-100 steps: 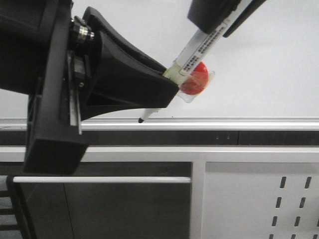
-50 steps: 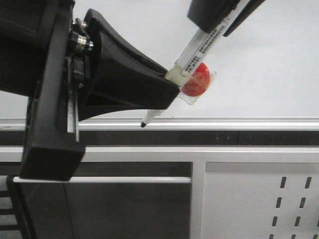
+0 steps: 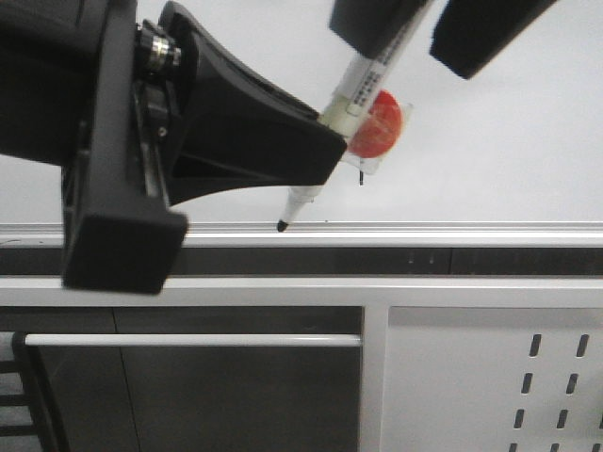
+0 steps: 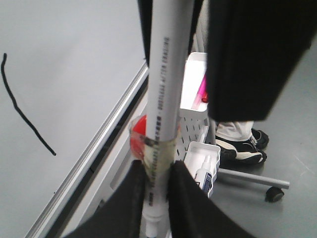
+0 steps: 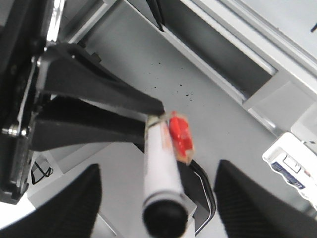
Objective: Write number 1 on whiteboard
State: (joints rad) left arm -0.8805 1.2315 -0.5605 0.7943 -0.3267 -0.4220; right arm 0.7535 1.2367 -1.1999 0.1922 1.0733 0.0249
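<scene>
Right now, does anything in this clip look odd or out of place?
One oddity: a red disc is taped to the marker barrel near the left tool, which grips the pen. The right tool is open around its cap end. The number 1 looks normal.

Small black print ran along the barrel of the white marker pen point(image 4: 166, 74), but it was too fine and blurred to read. On the glossy white-grey whiteboard point(image 4: 69, 59) stood one hand-drawn sign, a thin black nearly straight stroke, the number 1 point(image 4: 22, 111). No other lettering was legible.
</scene>
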